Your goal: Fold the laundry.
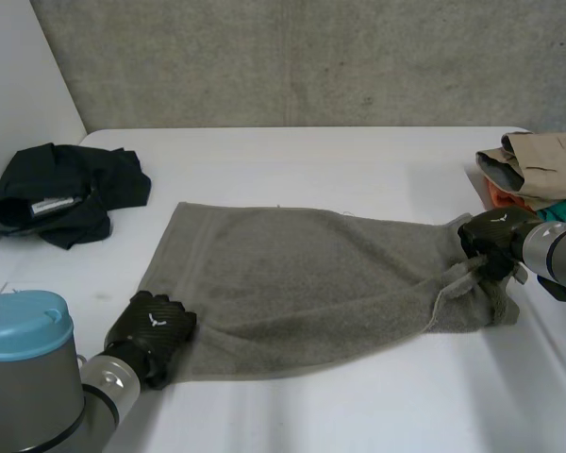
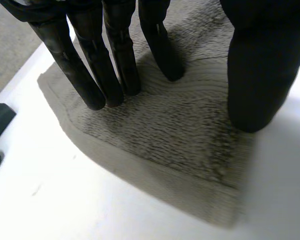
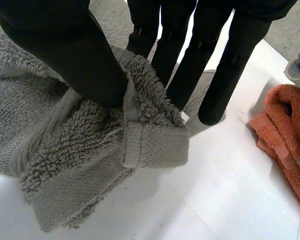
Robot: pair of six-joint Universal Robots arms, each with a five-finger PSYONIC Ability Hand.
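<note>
– Grey-green terry: that's the towel (image 1: 302, 274) you have spread across the middle of the white table (image 1: 311, 151), long side running from one hand to the other. How far along do you think you are?

– Barely begun, I'd say. It looks like one flat layer.

– I agree; no fold is made yet. Only the end at the robot's right is bunched and turned over on itself. You have the left hand (image 1: 151, 330) on the near corner at the other end. Its fingers (image 2: 97, 75) are straight with their tips on the cloth, and the thumb (image 2: 260, 75) stands apart from them by the edge, so nothing is gripped there.

– And the right hand (image 1: 495, 236)?

– Its thumb (image 3: 75, 55) presses a hemmed corner against the fingers (image 3: 190, 65), so you have that corner pinched. The left corner needs gripping before you can carry an end over.

– What else is left?

– The black garment (image 1: 66, 189) lies crumpled at the far left, and a pile of clothes (image 1: 542, 170), with an orange cloth (image 3: 285, 130) in it, lies by the right hand. I can't tell whether that pile is folded.

– Is there any writing?

– The black garment carries a pale label (image 1: 52, 204), but its print is too small to read.
</note>
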